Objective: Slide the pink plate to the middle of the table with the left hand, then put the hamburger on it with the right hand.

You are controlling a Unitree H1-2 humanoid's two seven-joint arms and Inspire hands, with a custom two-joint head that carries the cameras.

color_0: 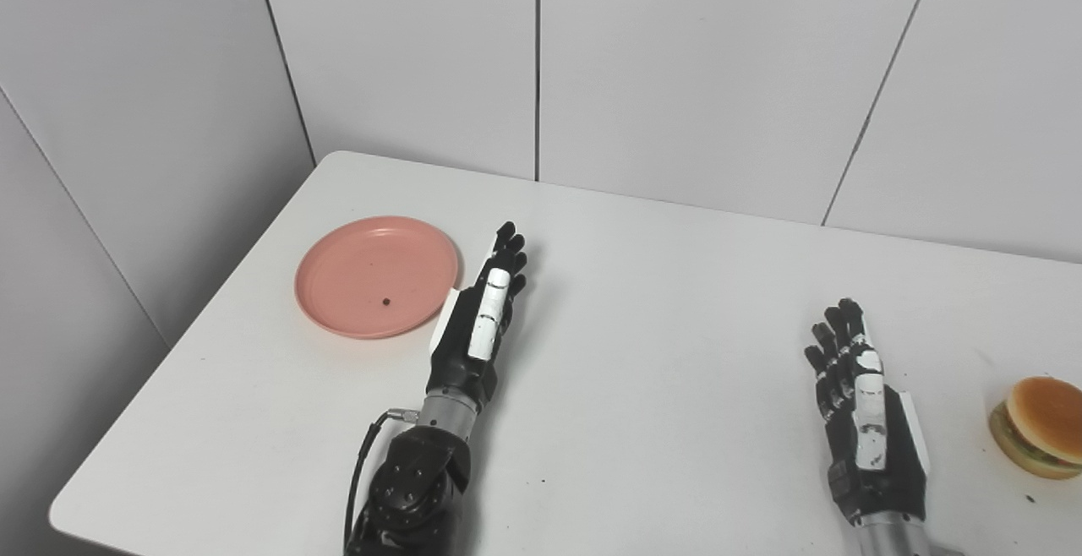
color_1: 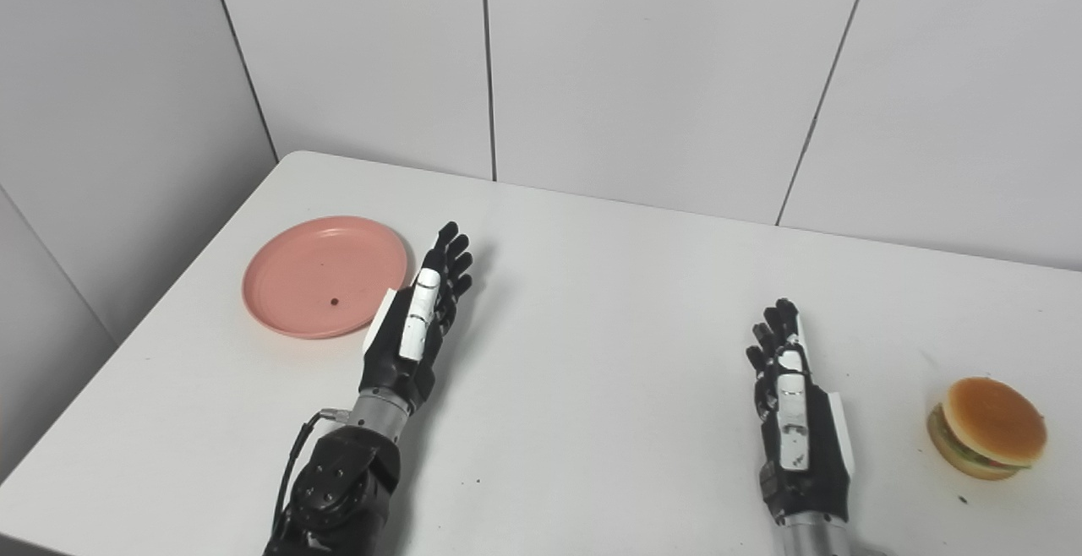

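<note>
A pink plate (color_0: 376, 275) lies flat on the white table (color_0: 659, 302) at the left, with a small dark speck near its middle. My left hand (color_0: 482, 315) is open and empty, fingers stretched forward, just right of the plate's rim, close to it or touching. A hamburger (color_0: 1040, 427) sits on the table at the far right. My right hand (color_0: 862, 412) is open and empty, fingers stretched, a short way left of the hamburger and apart from it.
The table stands in a corner of white panelled walls (color_0: 676, 66). Its left edge (color_0: 186, 336) runs close to the plate and its near left corner is rounded. A few small dark specks lie on the tabletop.
</note>
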